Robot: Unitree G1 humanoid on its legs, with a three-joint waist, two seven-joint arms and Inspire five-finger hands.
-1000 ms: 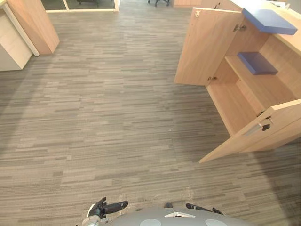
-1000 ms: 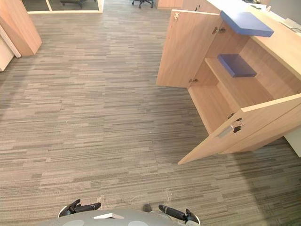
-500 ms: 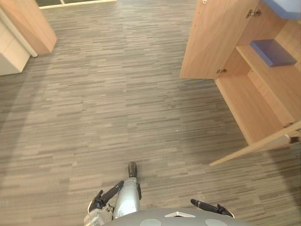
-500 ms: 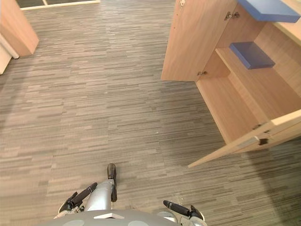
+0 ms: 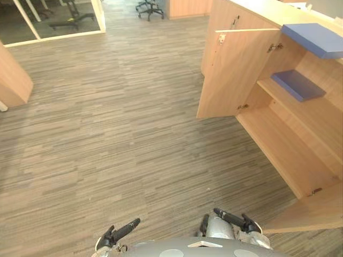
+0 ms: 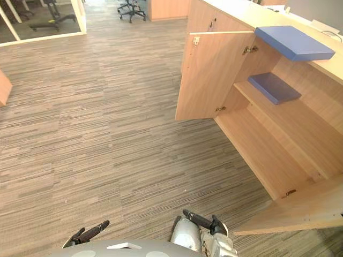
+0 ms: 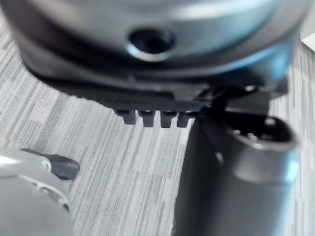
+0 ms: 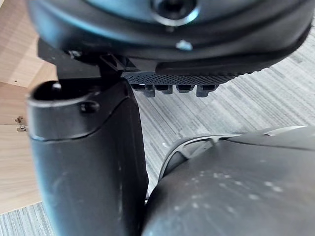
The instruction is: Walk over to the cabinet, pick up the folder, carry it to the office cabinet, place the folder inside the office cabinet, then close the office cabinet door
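We judge this the walk-in; the left hand (image 5: pixel 120 233) and right hand (image 5: pixel 233 218) hang low, fingers straight and holding nothing. One blue folder (image 6: pixel 293 43) lies on the counter (image 6: pixel 252 16) above the open office cabinet (image 6: pixel 257 150); a second blue folder (image 6: pixel 273 87) sits on its shelf (image 6: pixel 300 123). We should turn right, square up to the opening and steer clear of the near door (image 6: pixel 305 211); that door is cut off at the frame edge; which folder is ours we cannot tell.

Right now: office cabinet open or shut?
Open. The cabinet's far door and near door stand swung out, baring the shelf with a blue folder on it.
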